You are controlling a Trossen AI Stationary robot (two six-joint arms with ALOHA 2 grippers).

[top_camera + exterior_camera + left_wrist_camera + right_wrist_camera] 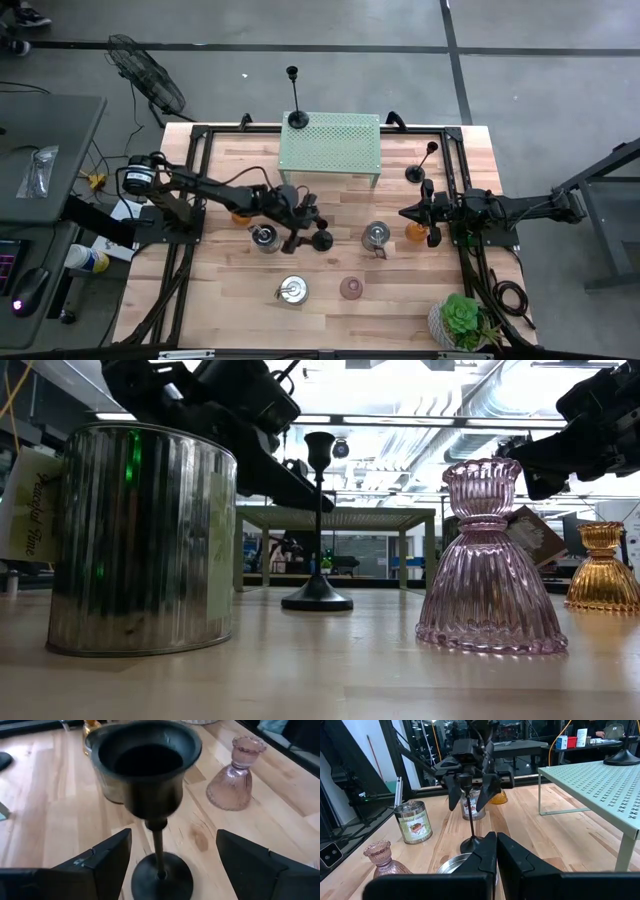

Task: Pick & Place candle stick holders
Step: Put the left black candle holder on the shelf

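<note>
One black candlestick (159,845) stands upright on its round base (162,880) on the wooden table, mid-table in the high view (322,240) and also in the low view (318,520). My left gripper (308,230) is open, one finger on each side of the stem, and touches nothing (165,860). A second candlestick (296,110) stands on the green shelf (340,150). A third (418,170) stands on the table at the far right. My right gripper (408,214) is shut and empty, to the right of the table's middle (496,852).
Three silver tins (293,290) (265,238) (376,236), a pink glass holder (351,288), two amber glass holders (416,232) (240,215) and a potted succulent (462,320) stand on the table. Black frame rails (190,200) run along the table's left and right sides.
</note>
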